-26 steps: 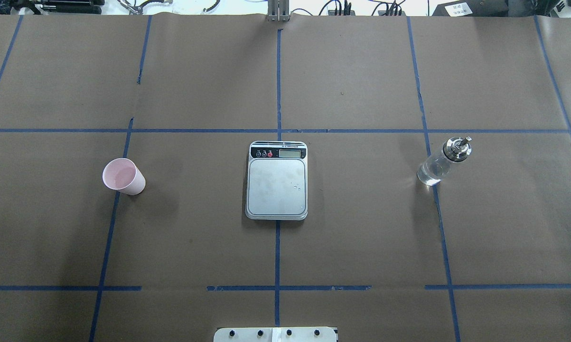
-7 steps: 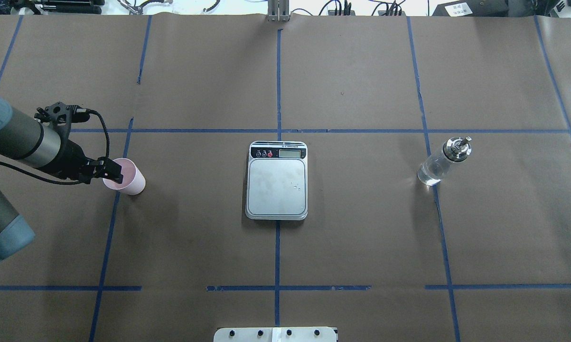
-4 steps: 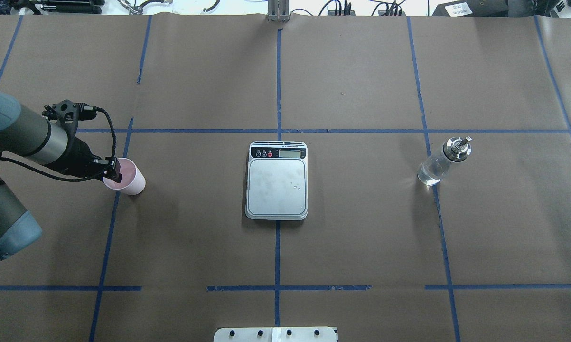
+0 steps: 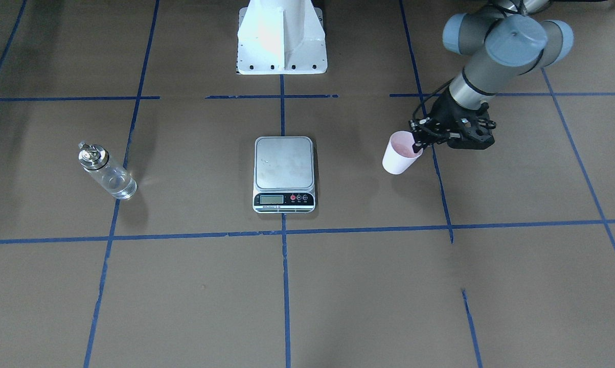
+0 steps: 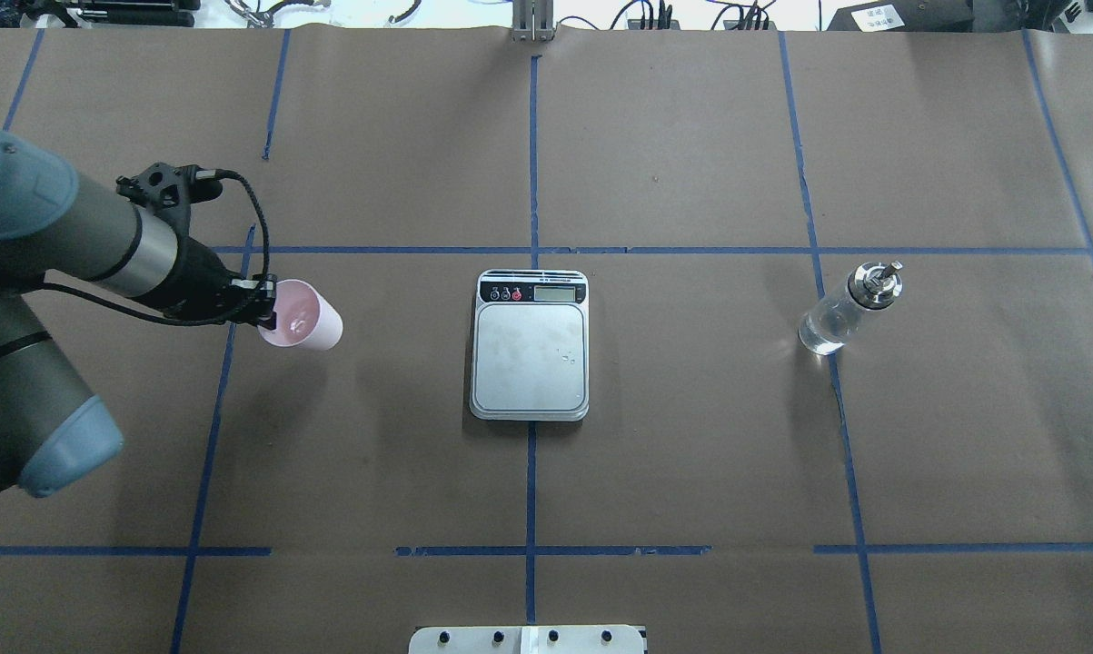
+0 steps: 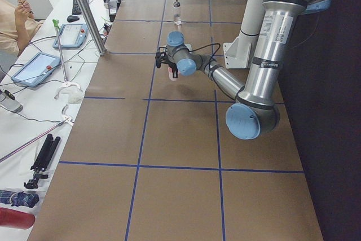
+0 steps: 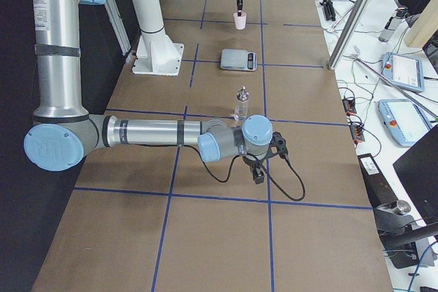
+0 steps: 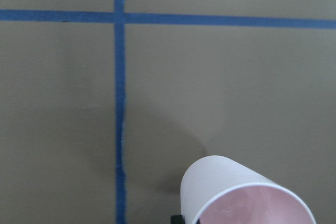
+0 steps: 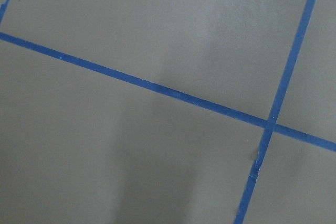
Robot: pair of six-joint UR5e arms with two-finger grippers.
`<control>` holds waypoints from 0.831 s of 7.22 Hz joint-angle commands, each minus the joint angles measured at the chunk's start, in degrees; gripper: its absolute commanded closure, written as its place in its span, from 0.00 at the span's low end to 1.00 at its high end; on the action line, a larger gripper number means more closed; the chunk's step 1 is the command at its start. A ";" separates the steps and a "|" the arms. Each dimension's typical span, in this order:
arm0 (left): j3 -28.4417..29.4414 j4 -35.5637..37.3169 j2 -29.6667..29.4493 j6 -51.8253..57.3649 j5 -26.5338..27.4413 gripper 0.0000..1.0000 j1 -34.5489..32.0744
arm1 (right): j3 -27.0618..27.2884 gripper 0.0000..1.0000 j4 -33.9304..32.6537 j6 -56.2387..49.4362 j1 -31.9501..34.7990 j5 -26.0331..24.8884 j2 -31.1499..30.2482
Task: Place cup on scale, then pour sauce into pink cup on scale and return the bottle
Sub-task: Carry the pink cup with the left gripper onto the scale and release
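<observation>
Lifted off the bench (image 5: 691, 454), the pink cup (image 5: 310, 324) now hangs nearer the scale (image 5: 530, 363), rim pinched by the left claw (image 5: 269, 313); placing it comes next.

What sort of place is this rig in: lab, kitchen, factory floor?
Most likely a robotics lab bench set up for recording, not a kitchen. The table is papered in brown and gridded with blue tape. Teach pendants lie on the side bench, and an operator is beside them.

Blue tape grid (image 5: 530, 481) on brown paper-covered table (image 5: 691, 436)
</observation>
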 commanded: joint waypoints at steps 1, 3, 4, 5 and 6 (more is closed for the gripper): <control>1.61 16.64 -17.23 -10.24 5.98 1.00 8.88 | 2.02 0.00 -0.02 0.01 -0.03 0.61 0.09; 3.71 17.59 -21.15 -13.68 7.73 1.00 12.57 | 2.47 0.00 0.07 0.01 -0.03 1.75 0.09; 9.56 17.50 -25.43 -13.79 10.01 1.00 13.03 | 2.47 0.00 0.07 0.01 -0.03 1.93 0.00; 12.67 17.50 -28.09 -13.79 10.12 1.00 13.12 | 2.30 0.00 0.07 -0.08 -0.03 2.45 0.00; 12.70 17.67 -27.77 -13.79 10.30 1.00 13.12 | 2.21 0.00 -0.02 -0.16 -0.03 2.45 0.00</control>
